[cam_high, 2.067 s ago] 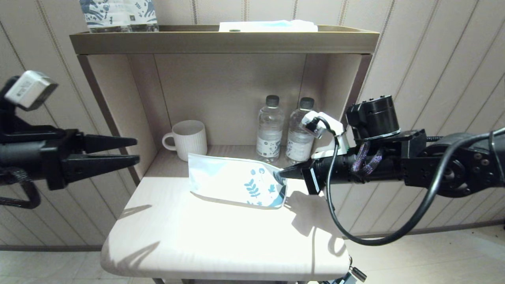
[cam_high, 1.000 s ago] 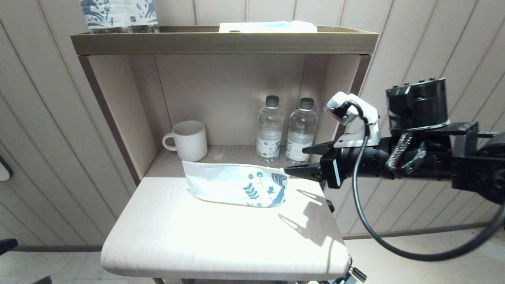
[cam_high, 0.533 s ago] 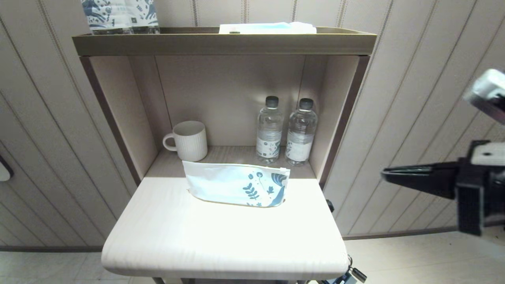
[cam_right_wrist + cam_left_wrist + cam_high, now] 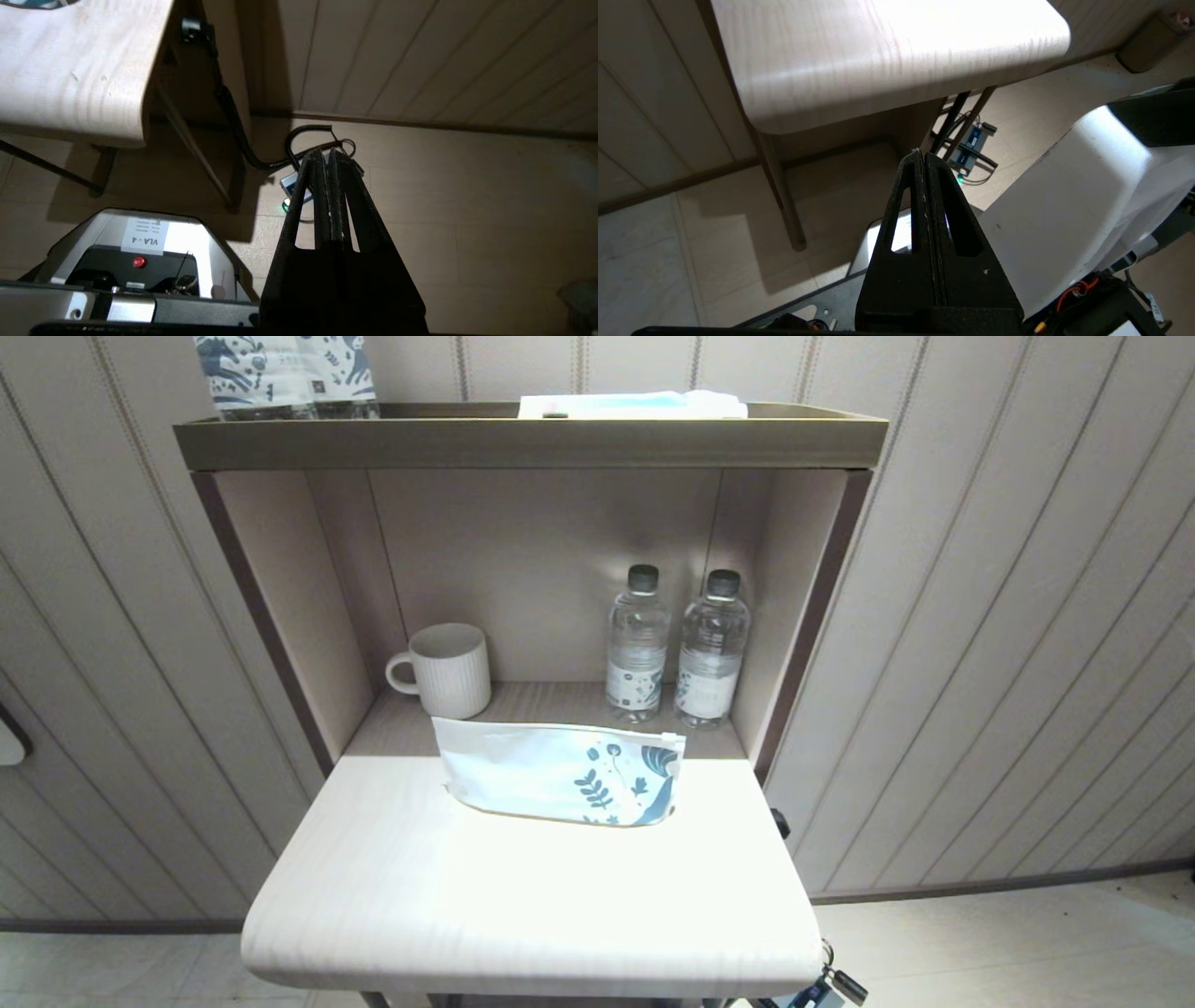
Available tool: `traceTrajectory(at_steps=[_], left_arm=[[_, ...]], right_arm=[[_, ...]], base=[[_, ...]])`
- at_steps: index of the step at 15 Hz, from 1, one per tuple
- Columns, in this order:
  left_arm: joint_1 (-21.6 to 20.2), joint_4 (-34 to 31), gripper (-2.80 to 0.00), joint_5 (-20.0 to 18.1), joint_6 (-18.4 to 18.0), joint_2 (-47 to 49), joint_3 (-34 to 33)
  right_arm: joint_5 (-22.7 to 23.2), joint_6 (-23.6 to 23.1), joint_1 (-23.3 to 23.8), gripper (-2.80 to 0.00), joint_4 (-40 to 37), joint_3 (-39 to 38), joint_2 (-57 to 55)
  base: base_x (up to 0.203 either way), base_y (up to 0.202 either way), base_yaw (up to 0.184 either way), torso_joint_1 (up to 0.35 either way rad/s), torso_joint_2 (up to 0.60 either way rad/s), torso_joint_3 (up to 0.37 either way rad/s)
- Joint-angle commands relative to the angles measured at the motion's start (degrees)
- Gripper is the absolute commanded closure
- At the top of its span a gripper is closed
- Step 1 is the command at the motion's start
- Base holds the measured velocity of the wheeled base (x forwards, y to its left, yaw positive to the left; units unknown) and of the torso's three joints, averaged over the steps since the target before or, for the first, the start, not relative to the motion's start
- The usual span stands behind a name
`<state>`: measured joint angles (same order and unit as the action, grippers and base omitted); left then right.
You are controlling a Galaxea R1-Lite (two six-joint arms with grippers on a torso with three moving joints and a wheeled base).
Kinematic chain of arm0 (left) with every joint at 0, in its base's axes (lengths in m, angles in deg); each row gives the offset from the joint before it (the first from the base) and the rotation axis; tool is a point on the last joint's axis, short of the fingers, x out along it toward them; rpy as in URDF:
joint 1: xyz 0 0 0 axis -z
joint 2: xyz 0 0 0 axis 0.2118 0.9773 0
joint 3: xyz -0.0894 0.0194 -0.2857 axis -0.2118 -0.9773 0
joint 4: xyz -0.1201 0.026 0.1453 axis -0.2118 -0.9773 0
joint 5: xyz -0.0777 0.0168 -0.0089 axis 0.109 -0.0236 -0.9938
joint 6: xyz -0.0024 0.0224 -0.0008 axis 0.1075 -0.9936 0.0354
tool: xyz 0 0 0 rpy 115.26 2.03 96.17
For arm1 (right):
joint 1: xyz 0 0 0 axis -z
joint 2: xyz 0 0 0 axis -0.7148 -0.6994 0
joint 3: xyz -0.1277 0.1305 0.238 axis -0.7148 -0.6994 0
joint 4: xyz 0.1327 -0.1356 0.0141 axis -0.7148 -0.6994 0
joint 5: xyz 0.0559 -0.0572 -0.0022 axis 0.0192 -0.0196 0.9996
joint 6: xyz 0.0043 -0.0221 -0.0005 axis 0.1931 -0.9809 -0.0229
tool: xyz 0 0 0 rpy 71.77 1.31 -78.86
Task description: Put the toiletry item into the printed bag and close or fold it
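Note:
The printed bag (image 4: 560, 772), a flat white pouch with blue leaf prints toward its right end, lies on the pale table (image 4: 523, 905) just in front of the shelf niche. The toiletry item is not in plain sight, likely inside this bag. Neither arm shows in the head view. My left gripper (image 4: 923, 156) hangs below the table's near left corner, shut with nothing between its fingers. My right gripper (image 4: 325, 153) hangs low off the table's right side above the floor, shut and empty as well. A sliver of the bag's print (image 4: 32, 3) shows in the right wrist view.
A ribbed white mug (image 4: 446, 668) and two clear water bottles (image 4: 639, 644) (image 4: 711, 650) stand in the niche behind the bag. Blue-patterned wrapped bottles (image 4: 280, 371) and a folded white item (image 4: 635, 403) sit on the top shelf. Cables (image 4: 308, 140) lie on the floor.
The right gripper let go of the bag's right end, drew away to the right and dropped out of the head view, shutting. The left gripper also withdrew and shut. The bag settled flat.

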<state>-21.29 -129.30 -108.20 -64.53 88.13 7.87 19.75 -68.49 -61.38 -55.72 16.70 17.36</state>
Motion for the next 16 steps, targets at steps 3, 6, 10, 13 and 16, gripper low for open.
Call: traceTrajectory(at_steps=[3,6,10,13,16], left_arm=[[1.51,12.47,0.00,1.13,-1.22,0.34,-5.84],[1.67,15.75,0.00,1.74,-0.61,0.33,-11.38],[10.26,18.54,0.00,-0.52,-2.96,-1.28,-17.31],[9.90,19.19,0.00,4.55,-3.36,-9.79,-22.00],[9.22,23.04,0.00,23.23,-2.52,-15.85,-27.50]], right_arm=[[6.93,-1.69,17.68,0.00,-2.04,-7.66,10.31],[24.34,-6.86,27.60,0.00,-2.29,-14.75,18.68],[30.50,-10.58,30.65,0.00,2.86,-24.52,19.64],[33.49,-10.90,30.70,0.00,17.03,-33.27,19.72],[40.65,-11.07,30.71,0.00,19.43,-35.56,19.71]], base=[[0.000,0.000,0.000,0.000,0.00,0.000],[0.000,0.000,0.000,0.000,0.00,0.000],[0.000,0.000,0.000,0.000,0.00,0.000],[0.000,0.000,0.000,0.000,0.00,0.000],[0.000,0.000,0.000,0.000,0.00,0.000]])
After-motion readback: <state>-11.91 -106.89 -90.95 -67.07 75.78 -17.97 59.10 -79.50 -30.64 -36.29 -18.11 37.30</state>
